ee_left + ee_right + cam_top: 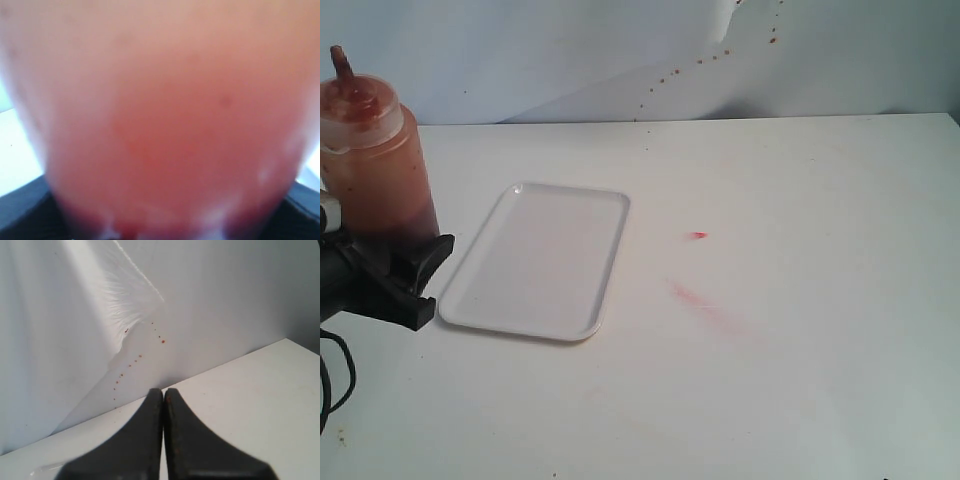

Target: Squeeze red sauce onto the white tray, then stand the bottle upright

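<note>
The bottle (375, 160) is upright at the far left of the exterior view, just beside the white tray (535, 262). The left gripper (398, 262) clamps it near the base. Inside, red sauce (382, 195) shows dark through the wall. The tray floor shows plain white. A small red blob (698, 235) lies on the table (800, 380), right of the tray. The right gripper (163, 393) has its fingers pressed together, gripping nothing.

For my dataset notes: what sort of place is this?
Probably a robot test bench, not a kitchen: a white table, a plain white backdrop with splatter dots, a white tray, and a bottle held by the left gripper.
</note>
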